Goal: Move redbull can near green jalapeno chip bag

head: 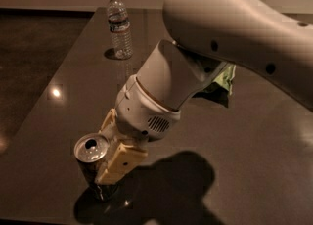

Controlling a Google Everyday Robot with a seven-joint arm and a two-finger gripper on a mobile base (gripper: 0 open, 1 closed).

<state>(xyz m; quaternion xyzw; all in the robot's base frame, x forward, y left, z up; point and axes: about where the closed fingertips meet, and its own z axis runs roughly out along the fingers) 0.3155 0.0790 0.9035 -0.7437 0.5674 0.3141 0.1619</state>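
Redbull can (91, 150) sits inside low, tilted arm's pincer (101, 163); whether clenched, cannot tell

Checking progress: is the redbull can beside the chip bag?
No: the redbull can stands at the hand in the foreground, far from the chip bag.

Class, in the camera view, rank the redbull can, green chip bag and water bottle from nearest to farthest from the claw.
1. redbull can, front left, at the claw.
2. green chip bag, mid right, and water bottle, far back: too close to call.
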